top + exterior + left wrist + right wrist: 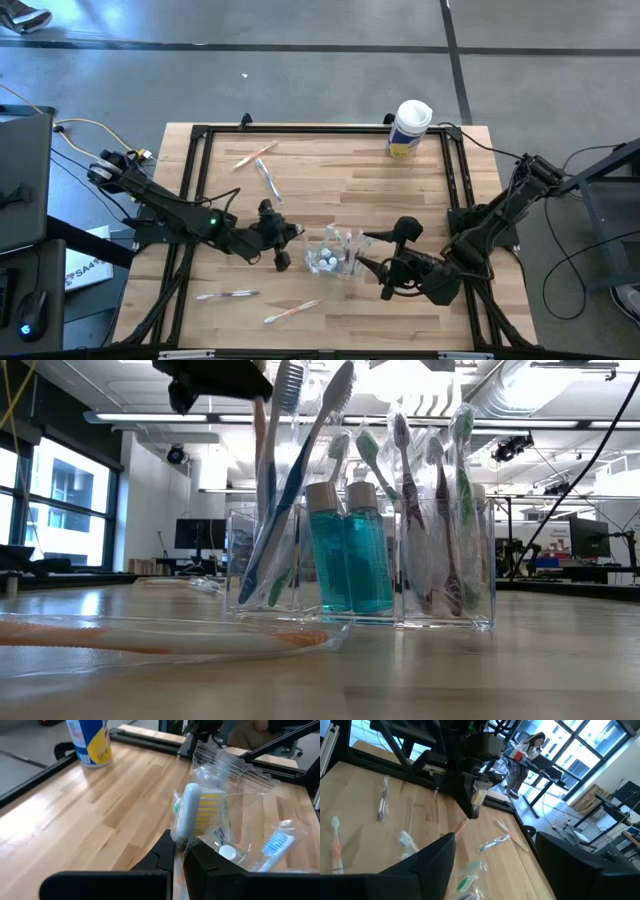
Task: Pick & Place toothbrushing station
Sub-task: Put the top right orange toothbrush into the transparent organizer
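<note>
The toothbrushing station (335,255) is a clear plastic holder at the table's middle. In the low view (360,560) it holds several wrapped toothbrushes and two blue white-capped bottles. My left gripper (288,238) is just left of it, shut on a wrapped toothbrush (200,815) with a white head and yellow bristles. My right gripper (372,255) is open at the holder's right side and touches nothing that I can see. A few of the holder's brushes (467,882) show between its fingers. My left gripper pinches the wrapped toothbrush between its two fingers just below the head (180,839), plastic wrapper included. The head sticks out past the fingertips toward the holder. In the right wrist view the fingers slant downward, with the brush (477,797) at their tips above the table.
Several wrapped toothbrushes lie loose on the wood: two at the far left (255,155) (265,178) and two near the front edge (228,295) (290,312). A white canister with a yellow label (408,128) stands at the far right. A black frame (200,135) borders the table.
</note>
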